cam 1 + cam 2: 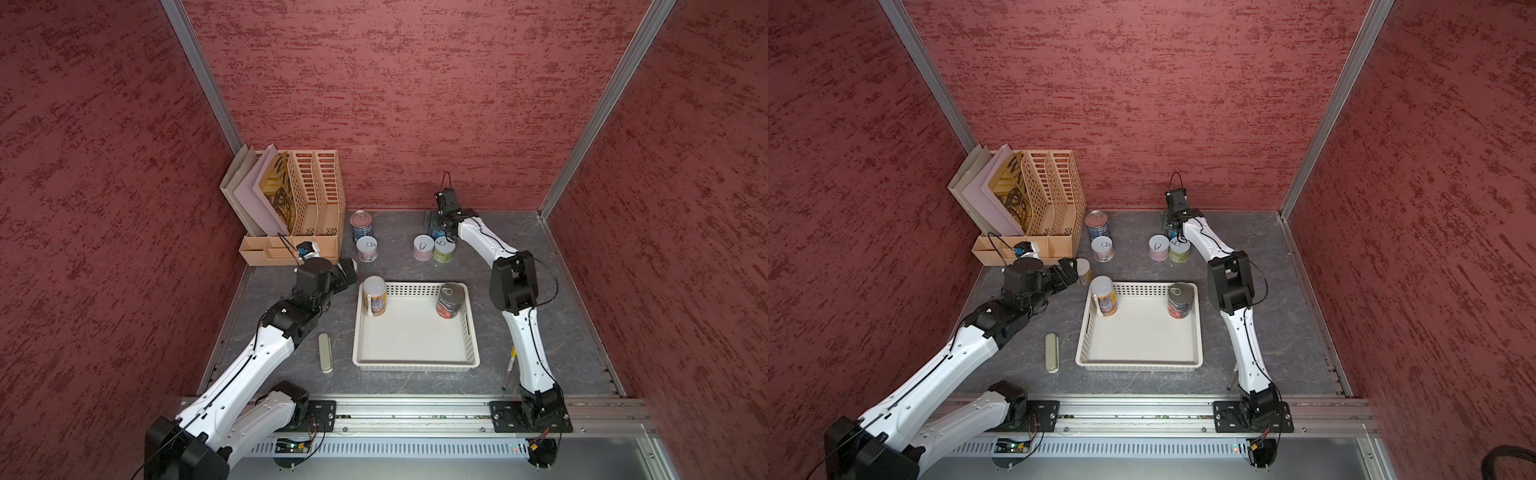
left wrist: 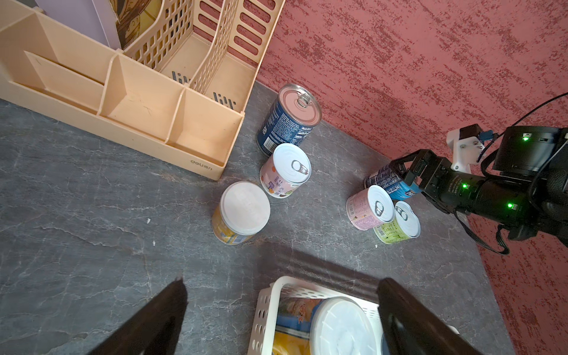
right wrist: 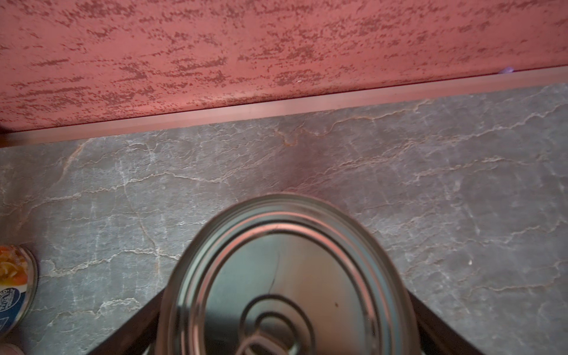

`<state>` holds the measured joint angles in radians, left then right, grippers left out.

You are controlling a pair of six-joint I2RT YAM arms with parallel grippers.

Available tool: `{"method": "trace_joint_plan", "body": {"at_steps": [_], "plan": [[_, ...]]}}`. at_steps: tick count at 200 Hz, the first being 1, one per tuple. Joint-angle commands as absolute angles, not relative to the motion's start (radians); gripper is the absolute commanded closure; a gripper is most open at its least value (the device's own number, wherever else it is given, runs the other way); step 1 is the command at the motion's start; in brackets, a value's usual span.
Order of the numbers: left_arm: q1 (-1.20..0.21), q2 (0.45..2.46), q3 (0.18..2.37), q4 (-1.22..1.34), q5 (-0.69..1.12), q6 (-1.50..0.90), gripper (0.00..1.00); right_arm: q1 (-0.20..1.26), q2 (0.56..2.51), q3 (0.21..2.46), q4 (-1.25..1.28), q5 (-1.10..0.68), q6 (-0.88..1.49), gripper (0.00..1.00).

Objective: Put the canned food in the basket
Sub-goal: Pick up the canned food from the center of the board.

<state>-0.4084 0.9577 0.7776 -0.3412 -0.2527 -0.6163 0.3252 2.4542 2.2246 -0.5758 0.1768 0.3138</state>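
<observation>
The white basket (image 1: 415,365) sits mid-table and holds a tall white-lidded can (image 1: 374,297) and a red-labelled can (image 1: 450,301). At the back stand a blue can (image 1: 360,224), a pink tin (image 1: 367,248), another pink tin (image 1: 423,247) and a green tin (image 1: 444,249). My left gripper (image 1: 1073,270) is open and empty, high above the table, some way from a short yellow can (image 2: 242,212) beside the basket's far-left corner. My right gripper (image 3: 285,295) stands with its jaws apart on either side of a metal-topped, blue-labelled can (image 2: 387,184) resting on the table. I cannot tell if the fingers touch it.
A tan file organizer (image 1: 299,208) holding boards fills the back left corner. A flat beige case (image 1: 325,352) lies left of the basket. A pen (image 1: 509,368) lies beside the right arm. Red walls close in the back and both sides.
</observation>
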Motion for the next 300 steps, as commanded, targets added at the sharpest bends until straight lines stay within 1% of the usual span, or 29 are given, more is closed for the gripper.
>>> {"method": "trace_joint_plan", "body": {"at_steps": [1,18,43,65,109,300], "plan": [[-0.399,0.958,0.769,-0.33,-0.238,-0.62,0.0,0.325,2.469,2.255,-0.578,0.197,0.296,0.12],[-0.398,0.954,0.771,-0.33,-0.237,-0.621,0.0,0.325,2.465,2.253,-0.577,0.203,0.293,0.16],[-0.397,0.955,0.77,-0.331,-0.234,-0.621,0.0,0.324,2.443,2.233,-0.563,0.208,0.286,0.28],[-0.397,0.955,0.77,-0.33,-0.232,-0.622,0.0,0.324,2.397,2.183,-0.531,0.216,0.278,0.38],[-0.397,0.955,0.769,-0.33,-0.227,-0.623,0.0,0.325,2.301,2.087,-0.463,0.244,0.265,0.53],[-0.396,0.957,0.769,-0.325,-0.205,-0.624,0.0,0.325,2.054,1.857,-0.31,0.255,0.314,0.64]]}}
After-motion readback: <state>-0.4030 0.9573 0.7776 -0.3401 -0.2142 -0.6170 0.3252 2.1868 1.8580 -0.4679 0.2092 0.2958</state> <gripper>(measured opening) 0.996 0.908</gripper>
